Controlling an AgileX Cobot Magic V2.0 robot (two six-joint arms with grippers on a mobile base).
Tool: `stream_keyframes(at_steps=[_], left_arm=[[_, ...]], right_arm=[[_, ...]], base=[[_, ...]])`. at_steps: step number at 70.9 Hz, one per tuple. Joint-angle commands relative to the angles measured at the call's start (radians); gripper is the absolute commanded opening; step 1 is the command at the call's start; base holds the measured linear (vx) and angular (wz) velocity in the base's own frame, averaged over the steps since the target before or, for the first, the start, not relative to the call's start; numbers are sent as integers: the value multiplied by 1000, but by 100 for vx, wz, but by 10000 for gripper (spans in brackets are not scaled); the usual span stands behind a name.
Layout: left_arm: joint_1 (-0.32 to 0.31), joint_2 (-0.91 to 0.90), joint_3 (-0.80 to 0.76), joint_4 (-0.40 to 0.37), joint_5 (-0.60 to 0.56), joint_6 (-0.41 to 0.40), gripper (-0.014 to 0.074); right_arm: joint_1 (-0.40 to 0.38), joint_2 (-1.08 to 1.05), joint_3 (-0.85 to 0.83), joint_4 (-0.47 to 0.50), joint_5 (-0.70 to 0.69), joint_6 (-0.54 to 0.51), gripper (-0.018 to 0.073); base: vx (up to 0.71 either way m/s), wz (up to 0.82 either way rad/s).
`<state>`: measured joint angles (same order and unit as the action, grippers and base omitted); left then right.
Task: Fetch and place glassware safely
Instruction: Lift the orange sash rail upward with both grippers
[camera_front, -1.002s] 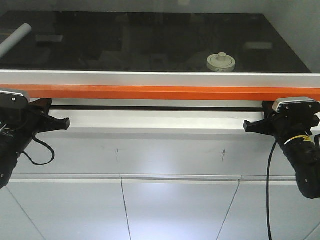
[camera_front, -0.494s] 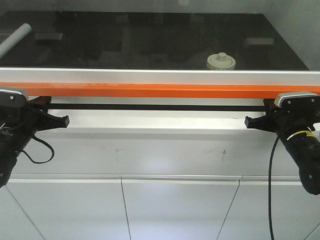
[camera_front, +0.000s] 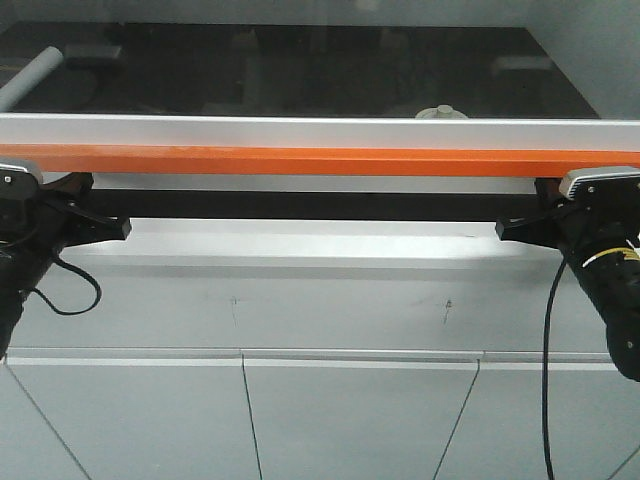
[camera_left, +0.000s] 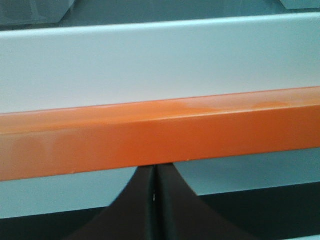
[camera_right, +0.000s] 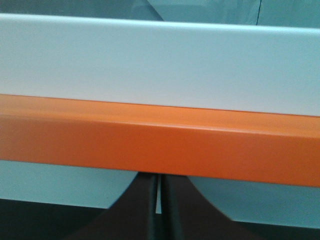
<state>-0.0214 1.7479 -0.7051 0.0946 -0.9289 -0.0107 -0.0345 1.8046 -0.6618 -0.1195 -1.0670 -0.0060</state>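
Only the cream-white lid and knob of the glassware show, just above the sash's grey frame, on the dark worktop behind it. An orange bar runs along the frame's underside. My left gripper sits under the bar's left end and my right gripper under its right end. In the left wrist view the left gripper has its fingers pressed together, tips against the orange bar. In the right wrist view the right gripper is shut to a thin slit, with its tips under the bar.
A grey-white tube lies at the back left of the dark worktop. A white ledge runs below the sash opening, and white cabinet panels are beneath it. A black cable hangs from the right arm.
The sash frame and orange bar have risen, and both grippers rose with them. The dark gap under the bar is wider. The frame now covers most of the jar.
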Motion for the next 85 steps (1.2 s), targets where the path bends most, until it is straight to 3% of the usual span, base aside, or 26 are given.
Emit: stream_keyframes(at_steps=[1,48,85], left_arm=[[-5,-84,-59,-23,-143,-8,-7],[-5,-248,-191,-9,23,-9,-7],[-5,-387,-215,-9,195,-8,-7]], right_arm=[[-8,-76,-38,2,-201,-11,-1],[-8,-261,-38,-16,-136,-7,-1],[-8,-408,-38,-20,14,-5,-1]], base=[[0,0],[0,0],[0,0]])
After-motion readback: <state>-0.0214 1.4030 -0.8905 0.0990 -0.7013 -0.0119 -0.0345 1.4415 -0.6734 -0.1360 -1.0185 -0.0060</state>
